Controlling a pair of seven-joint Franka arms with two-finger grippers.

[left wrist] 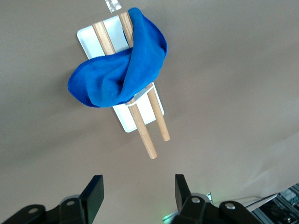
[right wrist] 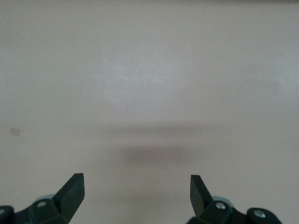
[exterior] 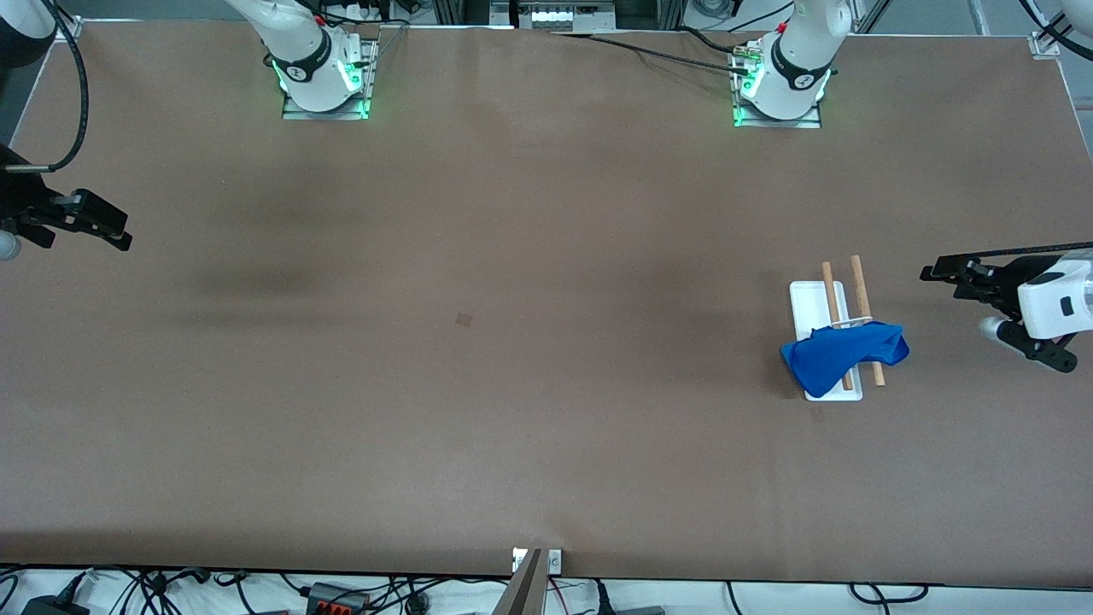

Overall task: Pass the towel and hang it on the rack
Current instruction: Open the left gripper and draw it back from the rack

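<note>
Towel and rack sit on a big brown table (exterior: 512, 384), toward the left arm's end of it. Biggest of all is that table, flat and plain. Next come the two pincers. The left gripper (exterior: 939, 275) hangs over the table just beside the rack, and its two black fingers (left wrist: 93, 193) are spread apart with nothing between them. The right gripper (exterior: 111, 229) waits over the right arm's end of the table, well apart from the rack, and its fingers (right wrist: 74, 189) are spread wide too, holding nothing. The rack (exterior: 832, 320) has a flat white base and two thin wooden rods side by side. The blue towel (exterior: 841, 352) is draped over both rods, bunched up and sagging down toward the base.
</note>
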